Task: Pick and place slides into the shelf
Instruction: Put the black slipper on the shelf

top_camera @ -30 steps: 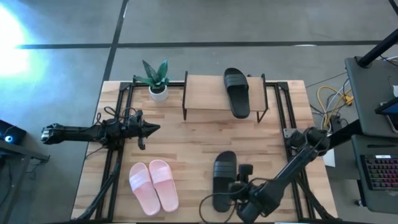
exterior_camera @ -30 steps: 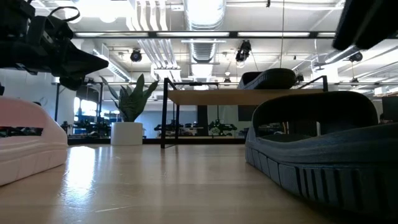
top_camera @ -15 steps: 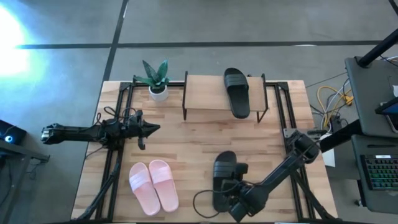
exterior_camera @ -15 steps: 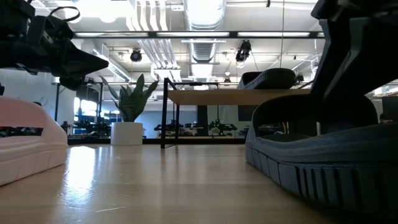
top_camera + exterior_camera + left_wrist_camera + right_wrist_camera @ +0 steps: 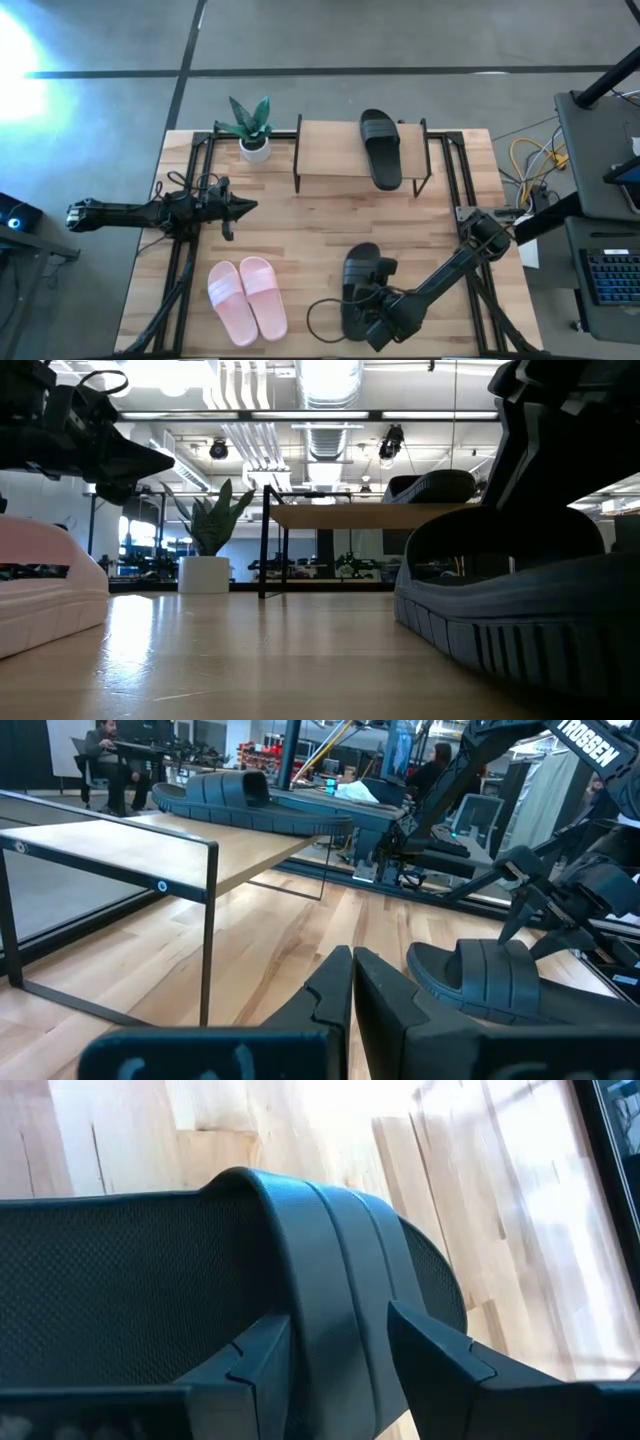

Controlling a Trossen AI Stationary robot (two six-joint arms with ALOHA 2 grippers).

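Note:
One black slide (image 5: 381, 148) lies on the shelf (image 5: 330, 150), toward its right end. The second black slide (image 5: 357, 272) rests sole-down on the table near the front edge. My right gripper (image 5: 372, 290) is over it, open, with one finger on each side of its wide strap (image 5: 335, 1250). The pink pair (image 5: 247, 298) lies side by side at front left. My left gripper (image 5: 246, 206) is shut and hovers at mid-left, pointing toward the table's right. My right gripper straddles the black slide's strap (image 5: 340, 1280) from above, one finger (image 5: 255, 1360) on its heel side over the footbed and the other finger (image 5: 430, 1345) on its toe side. I cannot tell whether either finger touches the strap. The slide lies flat on the table.
A potted plant (image 5: 252, 128) stands at the far left, beside the shelf's left leg. The left half of the shelf's top board (image 5: 130, 850) is bare wood. Black frame rails run along the table's left and right edges. Bare tabletop lies between the shelf and the slides.
My right gripper has moved toward the table's left from beside the black slide to over its strap, and has come down, its fingers now straddling the strap. The slide has stayed where it was.

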